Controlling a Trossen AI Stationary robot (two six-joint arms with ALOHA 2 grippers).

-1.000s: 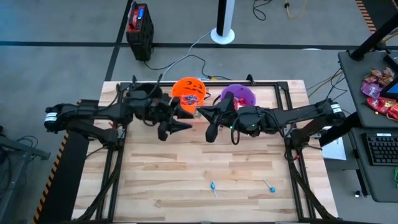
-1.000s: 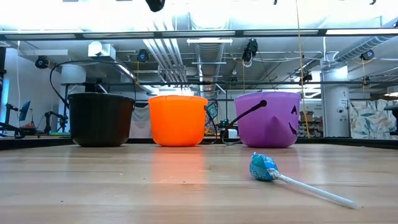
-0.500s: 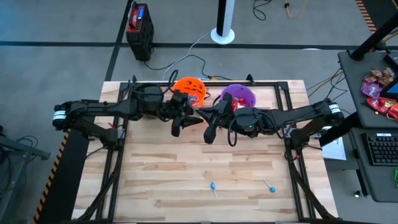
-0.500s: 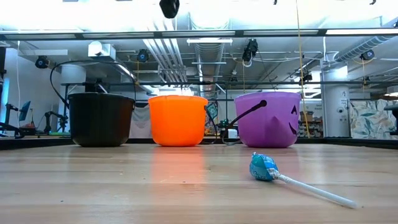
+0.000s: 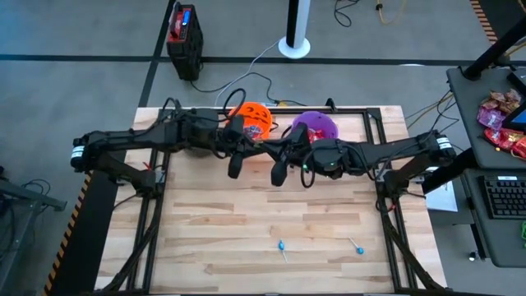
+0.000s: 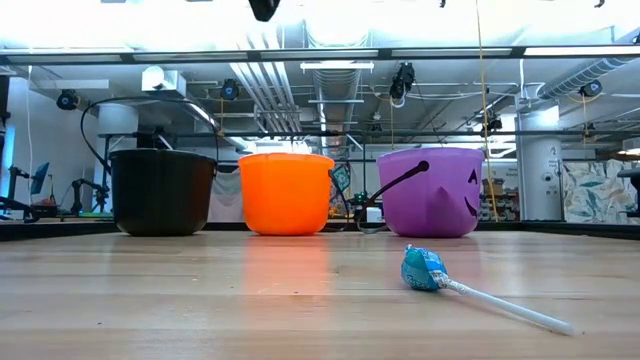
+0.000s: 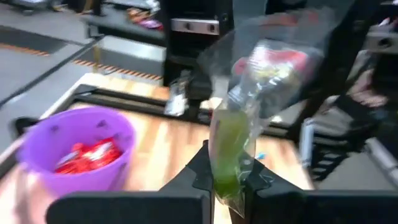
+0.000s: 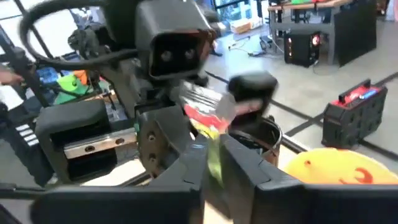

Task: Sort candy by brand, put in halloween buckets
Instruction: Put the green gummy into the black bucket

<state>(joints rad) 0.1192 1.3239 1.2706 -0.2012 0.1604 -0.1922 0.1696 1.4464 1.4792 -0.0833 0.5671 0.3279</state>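
A clear candy packet (image 7: pixel 249 112), green at one end and red and white at the other, hangs high over the table's far middle between my two grippers. My left gripper (image 5: pixel 259 148) and right gripper (image 5: pixel 275 150) meet there tip to tip, both shut on it. The halloween buckets stand in a row at the far edge: black (image 6: pixel 162 190), orange (image 6: pixel 287 192) and purple (image 6: pixel 430 192). The purple one (image 7: pixel 74 149) holds red packets (image 7: pixel 93 154). Two blue lollipops (image 5: pixel 282 247) (image 5: pixel 357 246) lie on the near part of the table. My left gripper pinches the packet's green end (image 7: pixel 225 168) between its two fingers, coming about level from the table's left. The packet sticks out past the fingertips, clear of the table. My right gripper has the packet's green part (image 8: pixel 214 155) between its two fingers, coming level from the table's right. The red and white end (image 8: pixel 205 106) reaches on toward the left gripper.
A desk with loose candy (image 5: pixel 501 123) and a keyboard stands beyond the table's right edge. A black and red box (image 5: pixel 184 37) sits on the floor behind. Bare wood (image 5: pixel 271 205) lies between the buckets and the lollipops.
My left gripper has moved toward the table's right, up to the right gripper, rolling as it went. Its fingers, spread wide a second ago, have shut on the packet. My right gripper has kept its place.
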